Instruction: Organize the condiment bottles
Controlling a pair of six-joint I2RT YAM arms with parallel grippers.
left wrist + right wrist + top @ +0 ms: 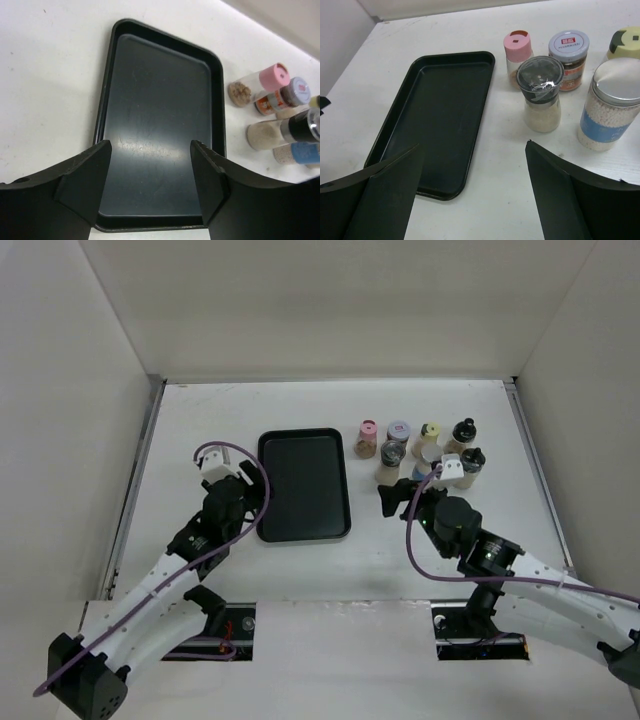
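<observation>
Several small condiment bottles stand in a cluster to the right of a flat black tray (304, 485). Among them are a pink-capped bottle (367, 438), a lavender-capped jar (398, 432), a pale yellow-capped one (428, 438), two black-topped ones (463, 435) and a black-capped grinder (392, 460). The right wrist view shows the pink bottle (518, 57), the grinder (541, 95) and a silver-lidded jar with a blue label (612, 105). My right gripper (472, 145) is open and empty over the bare table, short of the grinder. My left gripper (150, 145) is open and empty by the tray's left edge.
The tray (440, 115) is empty. White walls enclose the table at the left, back and right. Both arms reach in from the near edge, the left (225, 505) at the tray's left side, the right (450, 520) just below the bottle cluster.
</observation>
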